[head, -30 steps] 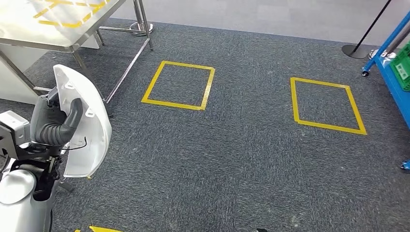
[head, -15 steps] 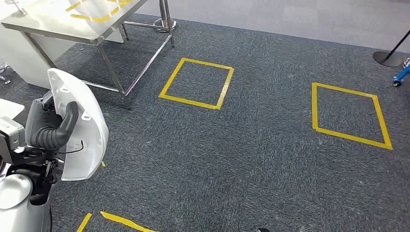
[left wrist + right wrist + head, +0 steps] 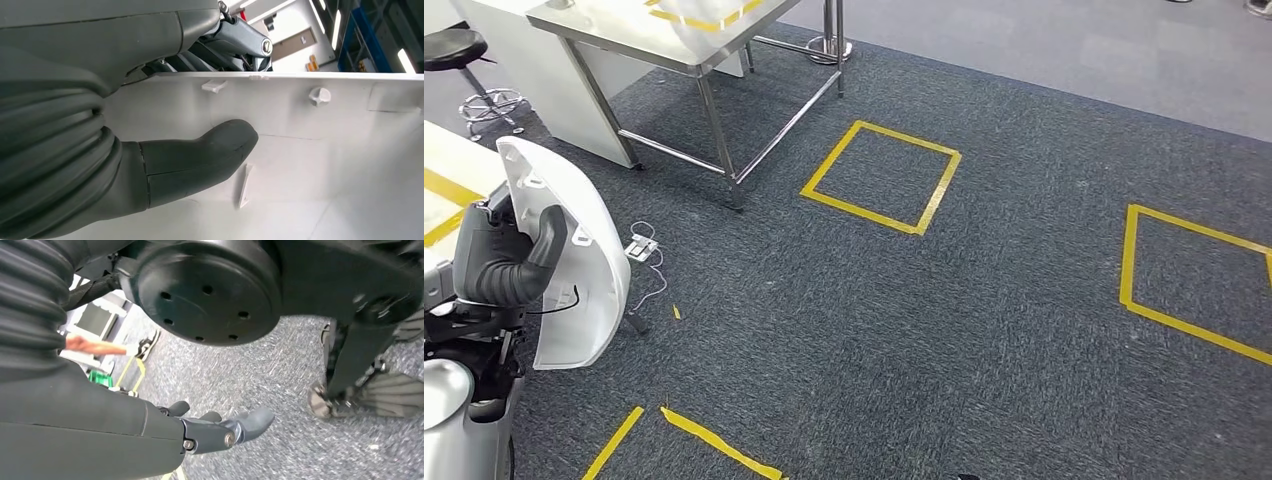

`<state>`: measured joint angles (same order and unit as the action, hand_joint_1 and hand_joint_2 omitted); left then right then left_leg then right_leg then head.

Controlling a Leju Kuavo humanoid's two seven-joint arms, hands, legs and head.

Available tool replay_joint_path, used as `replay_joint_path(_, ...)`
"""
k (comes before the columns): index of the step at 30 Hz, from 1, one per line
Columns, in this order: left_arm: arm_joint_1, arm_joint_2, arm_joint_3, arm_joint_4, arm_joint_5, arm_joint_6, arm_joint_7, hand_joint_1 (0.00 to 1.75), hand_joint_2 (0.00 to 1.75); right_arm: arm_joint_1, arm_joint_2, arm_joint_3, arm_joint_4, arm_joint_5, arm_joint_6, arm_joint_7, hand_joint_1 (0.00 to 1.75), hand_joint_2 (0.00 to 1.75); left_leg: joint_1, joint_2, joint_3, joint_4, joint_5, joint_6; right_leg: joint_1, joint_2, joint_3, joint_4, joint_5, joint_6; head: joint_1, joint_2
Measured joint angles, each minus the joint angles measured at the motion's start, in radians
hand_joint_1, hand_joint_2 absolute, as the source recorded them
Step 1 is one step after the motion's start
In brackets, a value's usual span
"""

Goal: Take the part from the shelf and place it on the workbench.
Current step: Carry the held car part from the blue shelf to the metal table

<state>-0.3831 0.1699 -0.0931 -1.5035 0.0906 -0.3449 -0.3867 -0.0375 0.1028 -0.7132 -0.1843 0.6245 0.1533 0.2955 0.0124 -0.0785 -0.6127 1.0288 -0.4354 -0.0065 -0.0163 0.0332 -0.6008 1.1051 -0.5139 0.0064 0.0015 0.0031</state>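
white part (image 3: 574, 260) clamped in left hand (image 3: 509, 262) fingers; right hand (image 3: 220, 430) fingers apart, holding nothing.

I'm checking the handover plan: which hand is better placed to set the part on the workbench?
The left hand. It already grips the white part, thumb across its inner face, on the same side as the workbench. The right hand hangs low over the carpet, holding nothing.

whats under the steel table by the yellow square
Under the steel-topped table: dark grey carpet and the table's crossbars. Beyond it stands a white cabinet, its lower part partly covered by the legs.
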Motion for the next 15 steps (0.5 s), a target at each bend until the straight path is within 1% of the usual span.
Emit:
replay_joint_path(1, 0.000, 0.003, 0.001, 0.000, 0.001, 0.000, -0.003, 1.75, 1.75, 0.000, 0.000, 0.000, 0.000, 0.001, 0.000, -0.001, 0.00, 1.75, 0.000, -0.009, -0.003, 0.001, 0.001, -0.007, 0.000, 0.012, 0.019, -0.041, 0.011, -0.003, 0.000, 0.000)
replay_joint_path(2, 0.000, 0.005, 0.002, 0.000, 0.002, 0.000, -0.005, 1.75, 1.75, 0.000, -0.001, 0.000, 0.000, 0.001, 0.000, -0.001, 0.00, 1.75, 0.000, -0.017, -0.006, 0.000, 0.003, -0.014, 0.002, 0.017, 0.026, -0.058, 0.011, -0.007, 0.000, 0.000)
replay_joint_path(3, 0.001, 0.009, 0.004, 0.001, 0.003, 0.000, -0.007, 1.75, 1.75, 0.000, -0.001, 0.000, 0.000, 0.001, 0.000, -0.002, 0.00, 1.75, 0.000, -0.025, -0.008, -0.002, 0.006, -0.022, 0.005, 0.010, 0.025, -0.060, 0.013, -0.012, 0.000, 0.000)
replay_joint_path(4, 0.002, 0.014, 0.006, 0.001, 0.004, 0.000, -0.009, 1.75, 1.75, -0.001, -0.001, 0.000, 0.000, 0.001, 0.001, -0.002, 0.00, 1.75, 0.001, -0.028, -0.010, -0.005, 0.009, -0.028, 0.005, 0.000, 0.026, -0.064, 0.016, -0.019, 0.000, 0.000)
replay_joint_path(5, 0.003, 0.020, 0.008, 0.001, 0.006, 0.000, -0.010, 1.75, 1.75, -0.001, -0.002, 0.000, 0.000, 0.002, 0.001, -0.002, 0.00, 1.75, 0.002, -0.017, -0.014, -0.001, 0.006, -0.033, 0.005, -0.009, 0.028, -0.068, 0.021, -0.028, -0.001, 0.000)
replay_joint_path(6, 0.004, 0.025, 0.010, 0.002, 0.009, 0.000, -0.012, 1.75, 1.75, -0.002, -0.003, -0.001, 0.000, 0.002, 0.002, -0.002, 0.00, 1.75, 0.002, 0.004, -0.024, 0.018, -0.007, -0.037, 0.004, -0.018, 0.030, -0.072, 0.025, -0.036, -0.002, 0.000)
replay_joint_path(7, 0.005, 0.030, 0.012, 0.003, 0.012, 0.000, -0.014, 1.75, 1.75, -0.001, -0.004, -0.001, 0.000, 0.002, 0.003, -0.002, 0.00, 1.75, 0.002, 0.029, -0.042, 0.056, -0.031, -0.039, 0.003, -0.028, 0.031, -0.076, 0.028, -0.043, -0.004, 0.000)
replay_joint_path(8, 0.006, 0.033, 0.013, 0.004, 0.015, 0.000, -0.016, 1.75, 1.75, 0.000, -0.005, -0.001, 0.000, 0.002, 0.004, -0.003, 0.00, 1.75, 0.001, 0.053, -0.068, 0.116, -0.066, -0.041, 0.004, -0.037, 0.030, -0.077, 0.029, -0.047, -0.005, 0.000)
replay_joint_path(9, 0.008, 0.034, 0.013, 0.005, 0.019, 0.000, -0.019, 1.75, 1.75, 0.002, -0.006, -0.001, 0.000, 0.002, 0.005, -0.003, 0.00, 1.75, 0.001, 0.063, -0.099, 0.187, -0.101, -0.044, 0.006, -0.047, 0.029, -0.077, 0.029, -0.049, -0.006, 0.000)
replay_joint_path(10, 0.011, 0.036, 0.013, 0.005, 0.022, 0.001, -0.021, 1.75, 1.75, 0.003, -0.007, -0.001, 0.000, 0.002, 0.007, -0.003, 0.00, 1.75, 0.001, 0.067, -0.126, 0.249, -0.127, -0.046, 0.007, -0.057, 0.028, -0.077, 0.029, -0.050, -0.006, 0.000)
replay_joint_path(11, 0.014, 0.040, 0.013, 0.006, 0.026, 0.002, -0.023, 1.75, 1.75, 0.004, -0.007, -0.001, 0.000, 0.002, 0.009, -0.002, 0.00, 1.75, 0.001, 0.068, -0.140, 0.285, -0.136, -0.047, 0.008, -0.068, 0.028, -0.076, 0.029, -0.050, -0.006, 0.000)
replay_joint_path(12, 0.016, 0.043, 0.013, 0.006, 0.029, 0.003, -0.023, 1.75, 1.75, 0.004, -0.008, -0.001, 0.000, 0.003, 0.010, -0.002, 0.00, 1.75, 0.001, 0.070, -0.135, 0.282, -0.125, -0.048, 0.008, -0.078, 0.028, -0.076, 0.028, -0.050, -0.006, 0.000)
replay_joint_path(13, 0.017, 0.048, 0.013, 0.006, 0.033, 0.006, -0.024, 1.75, 1.75, 0.004, -0.008, -0.001, 0.000, 0.003, 0.012, -0.002, 0.00, 1.75, 0.001, 0.075, -0.107, 0.235, -0.097, -0.048, 0.009, -0.087, 0.029, -0.075, 0.027, -0.049, -0.006, 0.000)
replay_joint_path(14, 0.017, 0.052, 0.013, 0.005, 0.037, 0.008, -0.024, 1.75, 1.75, 0.003, -0.008, -0.001, 0.000, 0.004, 0.013, -0.002, 0.00, 1.75, 0.001, 0.089, -0.066, 0.162, -0.064, -0.047, 0.009, -0.096, 0.030, -0.074, 0.024, -0.046, -0.006, 0.000)
replay_joint_path(15, 0.016, 0.056, 0.013, 0.005, 0.039, 0.011, -0.024, 1.75, 1.75, 0.003, -0.009, -0.001, 0.000, 0.004, 0.014, -0.003, 0.00, 1.75, -0.002, 0.104, -0.026, 0.091, -0.041, -0.044, 0.011, -0.104, 0.031, -0.071, 0.021, -0.042, -0.007, 0.000)
